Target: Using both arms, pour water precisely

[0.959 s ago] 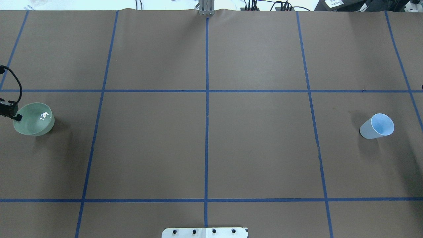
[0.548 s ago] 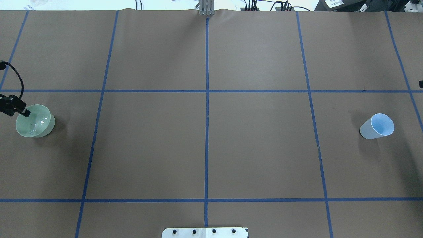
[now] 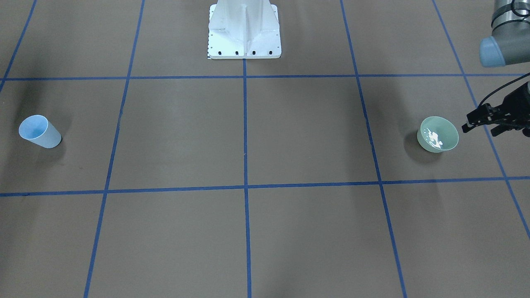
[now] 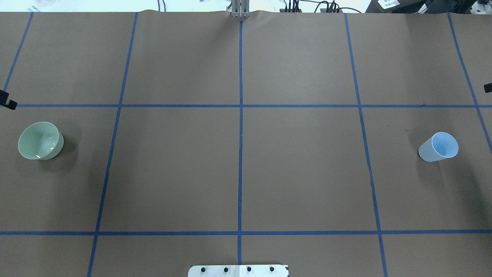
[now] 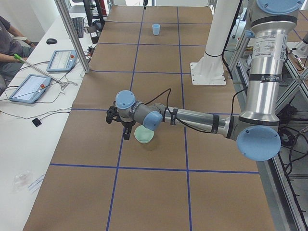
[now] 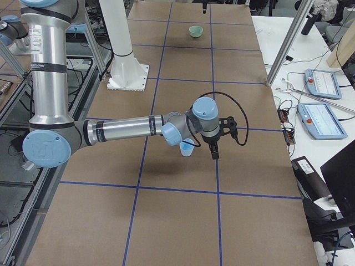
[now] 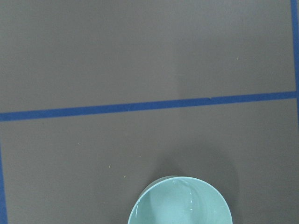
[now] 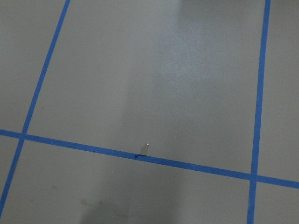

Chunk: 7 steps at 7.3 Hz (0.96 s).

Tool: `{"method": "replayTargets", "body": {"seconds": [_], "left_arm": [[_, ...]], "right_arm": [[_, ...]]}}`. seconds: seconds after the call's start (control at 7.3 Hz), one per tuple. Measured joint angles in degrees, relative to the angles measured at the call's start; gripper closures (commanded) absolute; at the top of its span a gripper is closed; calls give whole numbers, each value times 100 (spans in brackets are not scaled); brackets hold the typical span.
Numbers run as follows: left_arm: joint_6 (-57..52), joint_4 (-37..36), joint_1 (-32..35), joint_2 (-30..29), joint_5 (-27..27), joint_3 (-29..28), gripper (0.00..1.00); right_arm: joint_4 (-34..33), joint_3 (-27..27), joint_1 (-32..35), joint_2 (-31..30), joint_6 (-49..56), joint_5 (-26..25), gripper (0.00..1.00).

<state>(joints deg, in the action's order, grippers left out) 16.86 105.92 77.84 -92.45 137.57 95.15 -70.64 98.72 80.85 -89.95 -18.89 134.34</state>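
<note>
The water point(image 3: 434, 138) lies in a pale green bowl point(image 3: 439, 134) near the left end of the table point(image 4: 300, 173), showing only as white glints on the bowl's floor. The bowl stands upright on the brown cover, inside one square of the blue tape lines point(image 4: 240, 154).

The left arm point(image 5: 192, 118) reaches out well above the table, and the left gripper point(image 3: 480, 126) hangs just beside the bowl on its outer, left side, apart from it. Its jaws stand spread with nothing between them. The left wrist camera looks straight down, and only the bowl's rim sits at the bottom edge of its picture.

A light blue cup point(image 4: 440, 147) stands near the right end of the table, well apart from the bowl. The right arm point(image 6: 122, 128) stretches out above it, and the right gripper point(image 6: 215, 148) is past the cup towards the table's right edge. From the overhead view only a black sliver of that gripper shows at the frame's edge, so I cannot tell whether its jaws are spread or closed; they do not seem to touch the cup.

The white pedestal point(image 3: 244, 29) stands at the near edge, midway between the two vessels. A person point(image 5: 5, 31) sits at a side desk beyond the far edge.
</note>
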Motion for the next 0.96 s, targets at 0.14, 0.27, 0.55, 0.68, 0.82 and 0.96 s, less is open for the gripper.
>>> {"method": "replayTargets", "body": {"seconds": [0.14, 0.27, 0.55, 0.68, 0.82, 0.96], "left_arm": [[-823, -534, 439, -64, -111, 19, 0], [-1413, -1050, 783, -156, -230, 23, 0], [-1766, -1571, 1043, -176, -299, 5, 0], [-1789, -1633, 1073, -95, -310, 4, 0], [-1790, -1645, 1081, -12, -310, 7, 0], [-1789, -1628, 1082, 41, -287, 21, 0]], "right_arm": [[-330, -16, 37, 48, 149, 20, 0], [-656, -34, 68, 60, 405, 24, 0], [-1414, -34, 111, 75, 1096, -13, 0], [-1650, -29, 178, 65, 1342, -20, 0], [-1846, -20, 308, 45, 1435, -12, 0], [-1991, -17, 421, 39, 1462, 4, 0]]}}
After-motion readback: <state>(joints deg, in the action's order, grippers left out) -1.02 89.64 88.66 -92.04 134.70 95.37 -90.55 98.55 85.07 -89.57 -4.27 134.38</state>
